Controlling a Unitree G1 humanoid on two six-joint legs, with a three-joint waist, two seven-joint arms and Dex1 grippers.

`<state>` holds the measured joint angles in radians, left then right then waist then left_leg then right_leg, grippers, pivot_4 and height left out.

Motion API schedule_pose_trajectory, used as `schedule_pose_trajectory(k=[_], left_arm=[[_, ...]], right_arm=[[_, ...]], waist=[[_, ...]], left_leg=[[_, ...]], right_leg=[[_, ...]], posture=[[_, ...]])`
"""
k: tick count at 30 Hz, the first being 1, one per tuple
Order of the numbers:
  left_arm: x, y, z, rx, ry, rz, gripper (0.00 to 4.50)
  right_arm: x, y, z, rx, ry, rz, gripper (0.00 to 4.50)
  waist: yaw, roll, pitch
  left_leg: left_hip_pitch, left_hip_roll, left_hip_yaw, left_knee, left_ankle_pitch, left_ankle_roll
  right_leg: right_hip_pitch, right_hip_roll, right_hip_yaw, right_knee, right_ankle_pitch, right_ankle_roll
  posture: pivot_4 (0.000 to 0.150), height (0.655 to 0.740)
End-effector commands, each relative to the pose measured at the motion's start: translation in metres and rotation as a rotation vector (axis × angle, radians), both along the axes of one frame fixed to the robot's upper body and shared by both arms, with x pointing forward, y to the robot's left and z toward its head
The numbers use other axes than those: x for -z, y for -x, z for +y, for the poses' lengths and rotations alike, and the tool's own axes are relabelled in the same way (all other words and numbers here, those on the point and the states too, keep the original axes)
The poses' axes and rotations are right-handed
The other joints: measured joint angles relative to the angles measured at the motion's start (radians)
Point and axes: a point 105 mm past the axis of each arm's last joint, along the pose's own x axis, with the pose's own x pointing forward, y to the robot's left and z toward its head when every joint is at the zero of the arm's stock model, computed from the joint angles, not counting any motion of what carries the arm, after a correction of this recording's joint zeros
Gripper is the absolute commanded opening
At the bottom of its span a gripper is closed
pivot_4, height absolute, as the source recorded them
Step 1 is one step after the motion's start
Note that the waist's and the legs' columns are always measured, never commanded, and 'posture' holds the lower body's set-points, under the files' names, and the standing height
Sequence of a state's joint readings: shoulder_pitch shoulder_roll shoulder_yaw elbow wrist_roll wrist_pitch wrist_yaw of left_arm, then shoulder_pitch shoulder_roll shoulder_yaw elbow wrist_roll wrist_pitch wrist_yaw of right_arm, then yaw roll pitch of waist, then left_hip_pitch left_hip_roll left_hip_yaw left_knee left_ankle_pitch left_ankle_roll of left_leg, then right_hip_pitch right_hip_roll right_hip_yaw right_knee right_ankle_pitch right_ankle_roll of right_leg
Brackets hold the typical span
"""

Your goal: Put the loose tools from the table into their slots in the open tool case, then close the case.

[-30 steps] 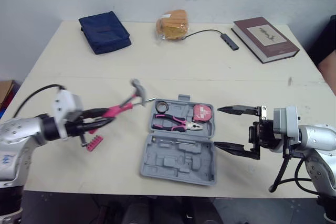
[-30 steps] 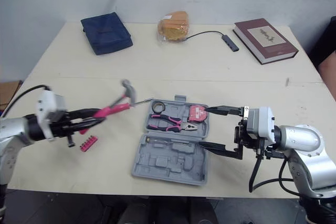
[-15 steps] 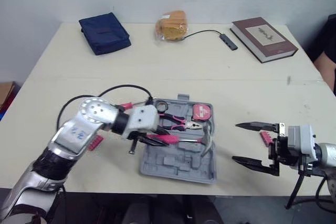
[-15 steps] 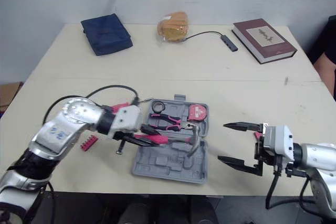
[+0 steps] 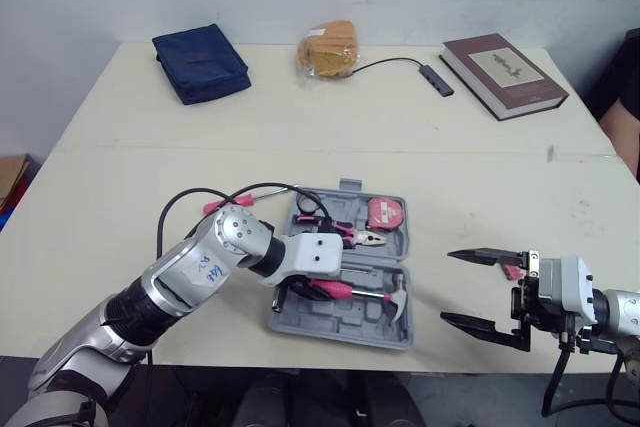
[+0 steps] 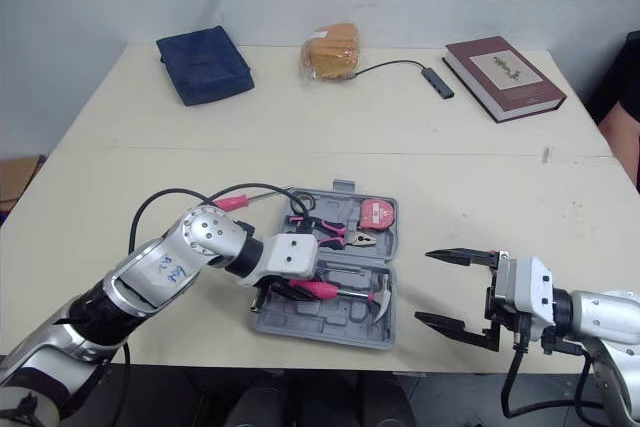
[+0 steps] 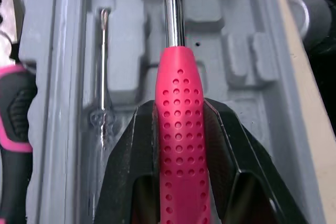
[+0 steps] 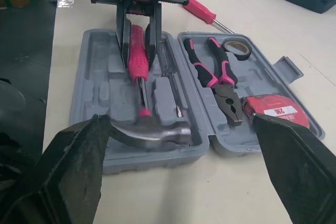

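Since 1 second ago, my left arm has swung from the left of the desk across to the case. The hammer it carried aloft now lies along the case's front half, head toward my right. My right tool has backed away from the case's right edge.

Status:
1. Pliers and tape measure sit in the rear half.
2. The hammer is in the case. I cannot tell whether it is fully pressed into its slot.
3. A pink screwdriver lies loose on the desk just left of the case.
4. A small pink piece lies by my right tool. I cannot identify it.
5. The case is open flat and closing is not yet done.

I judge the task roughly half complete.

Pose: my left arm reaches across with the elbow bent, and my left tool points down into the front tray, pinching the hammer's pink grip. My right tool hovers low, to the right of the case and apart from it, with its fingers spread wide and empty.
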<state>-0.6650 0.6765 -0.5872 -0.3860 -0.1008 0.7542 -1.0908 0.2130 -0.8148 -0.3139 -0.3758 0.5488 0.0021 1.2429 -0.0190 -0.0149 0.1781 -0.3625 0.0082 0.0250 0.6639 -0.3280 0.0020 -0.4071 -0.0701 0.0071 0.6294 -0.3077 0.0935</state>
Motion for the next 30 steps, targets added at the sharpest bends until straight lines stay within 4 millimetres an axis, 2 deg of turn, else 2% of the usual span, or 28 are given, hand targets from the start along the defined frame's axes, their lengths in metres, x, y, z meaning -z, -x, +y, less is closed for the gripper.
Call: schedule_pose_trajectory(k=[1,14,15,18,20,25,28,29,30], left_arm=[[-0.001,-0.009,-0.002,-0.027,-0.039,-0.064,0.52],[0.001,-0.011,0.002,-0.027,-0.069,-0.067,0.52],[0.001,-0.01,0.001,-0.02,-0.067,-0.063,1.54],[-0.005,-0.002,-0.004,0.031,-0.022,-0.04,2.64],[-0.016,-0.005,-0.008,0.079,0.03,-0.087,3.43],[-0.047,0.003,-0.018,0.222,0.282,-0.098,3.43],[-0.052,0.001,-0.017,0.229,0.424,-0.09,3.43],[-0.049,0.0,-0.015,0.221,0.456,-0.075,2.9],[-0.047,0.0,-0.013,0.217,0.475,-0.067,2.67]], right_arm=[[-0.007,-0.001,0.005,-0.019,-0.001,-0.043,4.5],[-0.007,-0.004,0.007,-0.013,-0.004,-0.048,4.5],[-0.008,-0.004,0.007,-0.012,-0.004,-0.048,4.5],[-0.009,-0.006,0.007,-0.008,-0.007,-0.062,4.5],[-0.01,-0.008,0.008,-0.009,-0.008,-0.066,4.5],[-0.009,-0.011,0.009,-0.007,-0.004,-0.066,4.5],[-0.007,-0.013,0.009,-0.003,0.001,-0.069,4.5],[-0.008,-0.013,0.009,-0.001,0.001,-0.071,4.5],[-0.008,-0.014,0.009,0.001,0.001,-0.073,4.5]], waist=[[0.003,0.0,0.0],[0.017,0.0,0.0],[0.017,0.0,0.0],[0.018,0.0,0.0],[0.018,0.0,0.0],[0.021,0.0,0.0],[0.019,0.0,0.0],[0.019,0.0,0.0],[0.018,0.0,0.0]], left_leg=[[0.0,0.0,0.0,0.0,0.0,0.0],[0.0,0.0,0.0,0.001,0.0,0.0],[0.0,0.0,0.0,0.001,0.0,0.0],[0.0,0.0,0.0,0.001,0.0,0.0],[0.0,0.0,0.0,0.001,0.0,0.0],[-0.002,0.0,0.0,0.003,0.0,-0.001],[-0.001,0.0,0.0,0.003,0.001,-0.001],[-0.001,0.0,0.0,0.003,0.001,-0.001],[-0.001,0.0,0.0,0.003,0.001,-0.001]], right_leg=[[0.0,0.0,0.0,0.0,0.0,0.0],[0.0,0.0,0.0,0.0,0.0,0.0],[0.0,0.001,0.0,0.001,0.0,0.0],[0.0,0.001,0.0,0.001,0.0,0.0],[0.0,0.001,0.0,0.001,0.0,0.0],[0.0,0.0,-0.001,0.0,0.0,0.0],[0.0,0.0,-0.001,0.001,0.0,0.0],[0.0,0.0,-0.001,0.001,0.0,0.0],[0.0,0.0,-0.001,0.001,0.0,0.0]], posture=[[0.15,0.74],[0.15,0.74],[0.15,0.74],[0.15,0.74],[0.15,0.74],[0.15,0.74],[0.15,0.74],[0.15,0.74],[0.15,0.74]])
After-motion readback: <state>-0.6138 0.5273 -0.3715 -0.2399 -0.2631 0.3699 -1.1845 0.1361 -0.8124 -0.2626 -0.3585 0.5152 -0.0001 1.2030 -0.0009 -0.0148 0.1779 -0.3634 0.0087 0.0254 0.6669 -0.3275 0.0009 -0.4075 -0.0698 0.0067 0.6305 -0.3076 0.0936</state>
